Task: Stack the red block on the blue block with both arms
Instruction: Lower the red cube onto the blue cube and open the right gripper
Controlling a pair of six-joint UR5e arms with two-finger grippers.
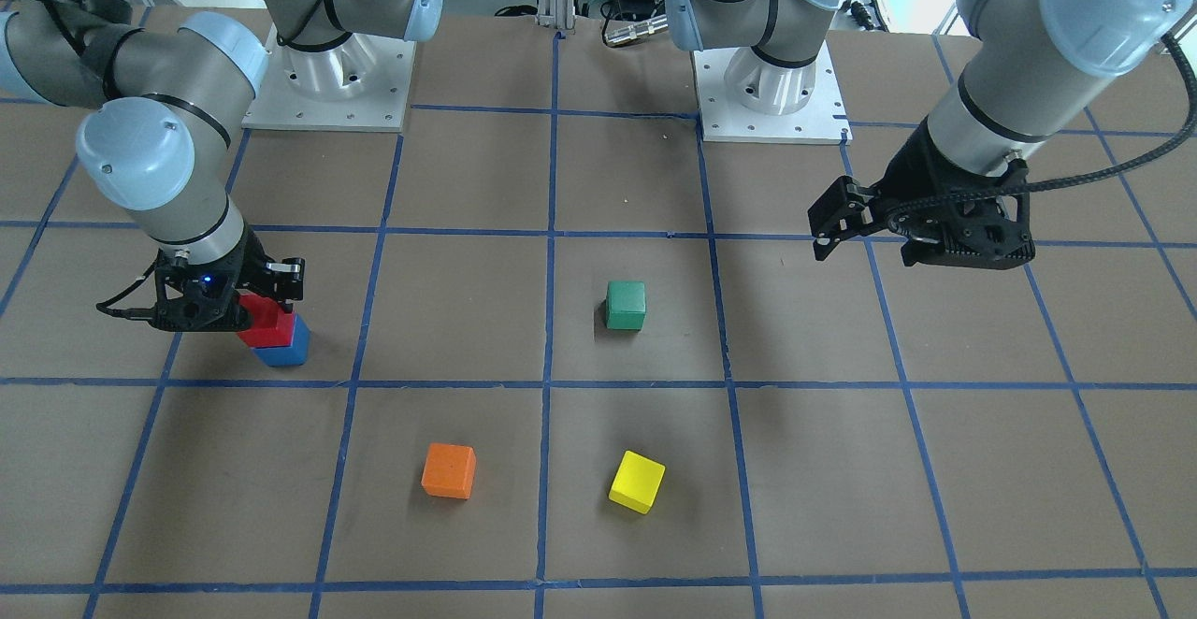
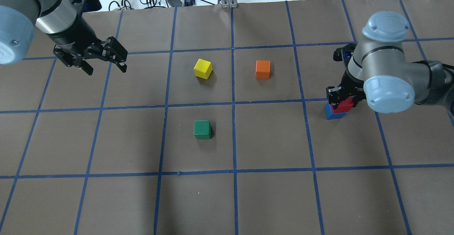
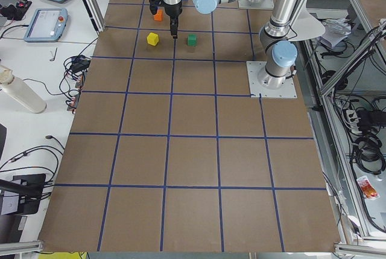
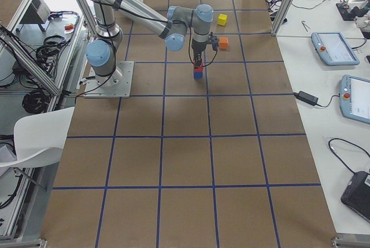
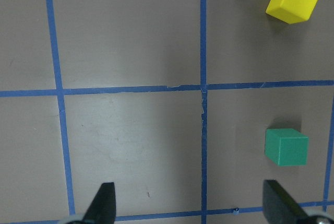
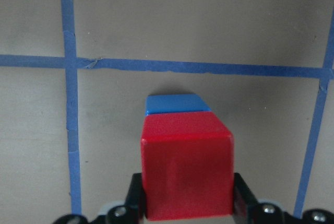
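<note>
**A:** Where do we stand with the stack?

**B:** Our right gripper (image 1: 269, 309) holds the red block (image 1: 265, 329) by two opposite sides, at the lower left of the front-facing view. The blue block (image 1: 286, 351) is directly under it. We cannot tell if the two faces already touch.

**A:** And the alignment?

**B:** It is not perfect. In the right wrist view a strip of blue shows past the far edge of the red block, so the red one sits a bit toward the camera. We should correct this shift, lower straight down until the faces meet, then open the fingers only a little and lift vertically.

**A:** Why so carefully?

**B:** Both cubes look hard and smooth, the red one glossy, with flat faces and sharp edges. We judge that such surfaces slide easily, and a finger that drags could turn the top cube.

**A:** What about the left gripper (image 2: 105, 68)?

**B:** It hangs spread wide and empty at the upper left of the overhead view, well apart from the stack. The green cube (image 2: 202, 129), yellow cube (image 2: 203, 68) and orange cube (image 2: 263, 69) lie on the matte brown paper (image 2: 269, 199).
</note>
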